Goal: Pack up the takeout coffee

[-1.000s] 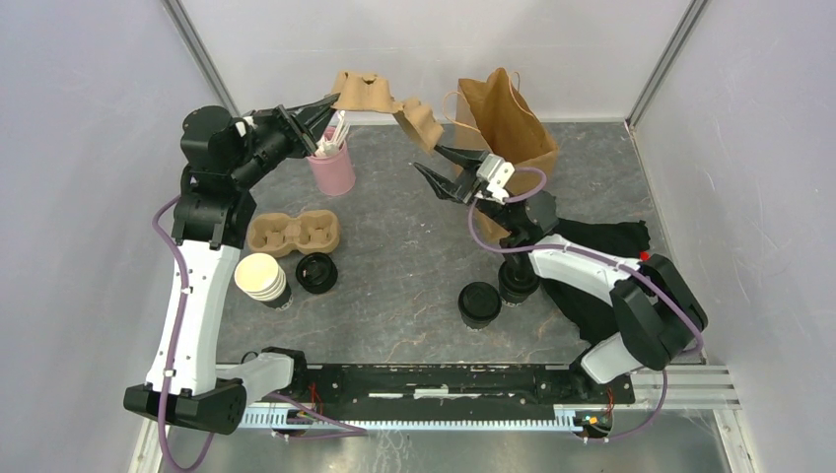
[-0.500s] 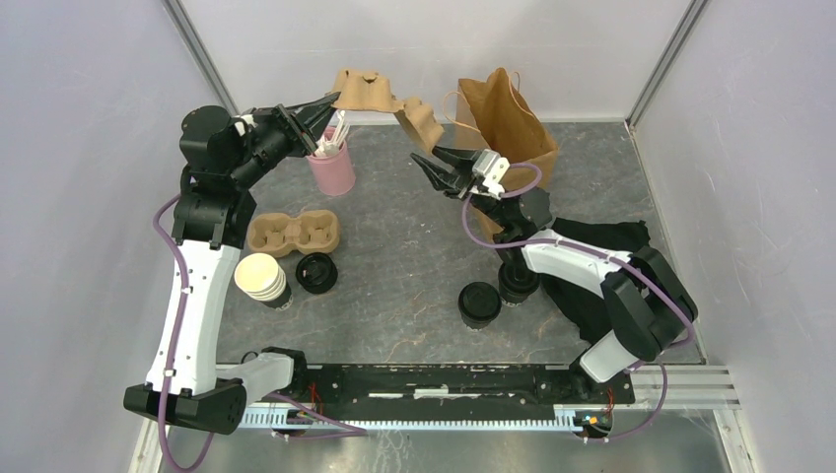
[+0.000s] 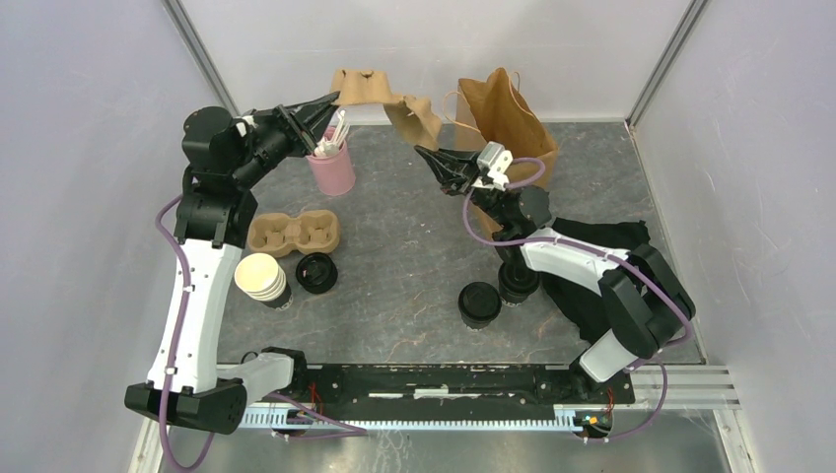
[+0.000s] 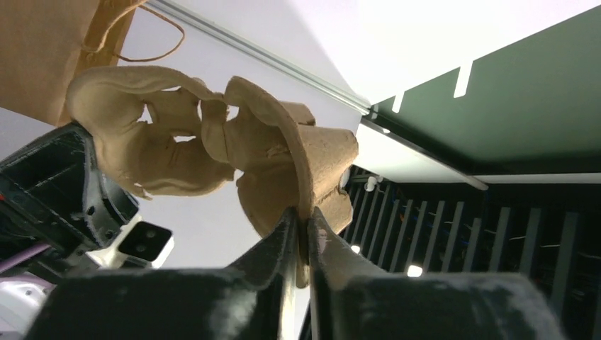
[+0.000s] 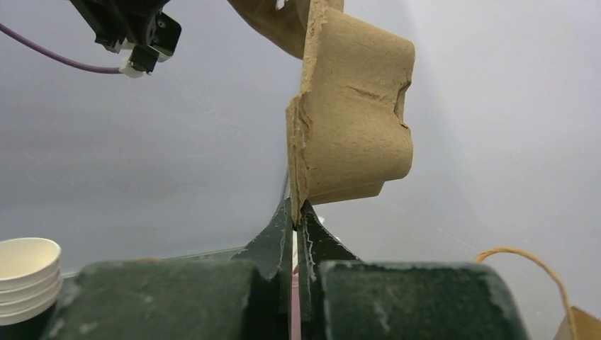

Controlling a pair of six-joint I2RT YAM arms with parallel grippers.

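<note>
A brown moulded cup carrier (image 3: 370, 89) hangs in the air at the back of the table, stretched between both grippers. My left gripper (image 3: 330, 101) pinches its left edge; in the left wrist view the jaws (image 4: 302, 219) press on a thin wall of the carrier (image 4: 276, 163). My right gripper (image 3: 426, 153) is shut on the carrier's right end, its jaws (image 5: 296, 209) clamping the edge of one cup pocket (image 5: 354, 127). Two lidded takeout coffee cups (image 3: 479, 304) (image 3: 519, 281) stand near the right arm. A third lidded cup (image 3: 316, 272) stands at the left.
A second carrier (image 3: 293, 234) lies on the table by the left arm, with a stack of open cups (image 3: 261, 279) in front of it. A pink cup of white sticks (image 3: 330, 168) stands under the left gripper. A brown paper bag (image 3: 505, 123) stands at the back and a black cloth (image 3: 601, 266) lies at the right.
My right gripper stayed at the carrier's right end and closed on it. The left arm has held its place with the carrier.
</note>
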